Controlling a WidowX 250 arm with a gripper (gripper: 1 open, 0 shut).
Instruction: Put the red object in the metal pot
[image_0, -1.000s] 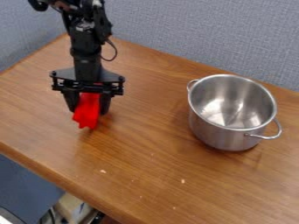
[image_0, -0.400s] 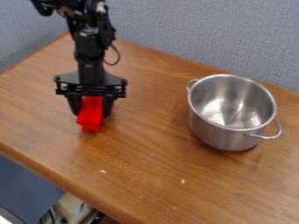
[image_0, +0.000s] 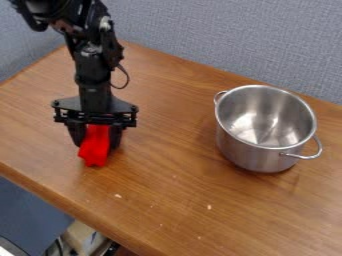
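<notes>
The red object is a bright red block at the left of the wooden table, its upper end between the black fingers of my gripper. The gripper points straight down and its jaws sit closed on the block's sides. The block's lower end is at or just above the tabletop; I cannot tell whether it touches. The metal pot stands upright and empty on the right of the table, well apart from the gripper, with a small loop handle on its right side.
The table's front edge runs diagonally from lower left to lower right, with a dark gap and floor clutter below it. A grey wall stands behind the table. The black arm rises toward the upper left.
The gripper with the red block has shifted a little left and toward the table's front edge, and the arm leans further left. The pot has not moved.
</notes>
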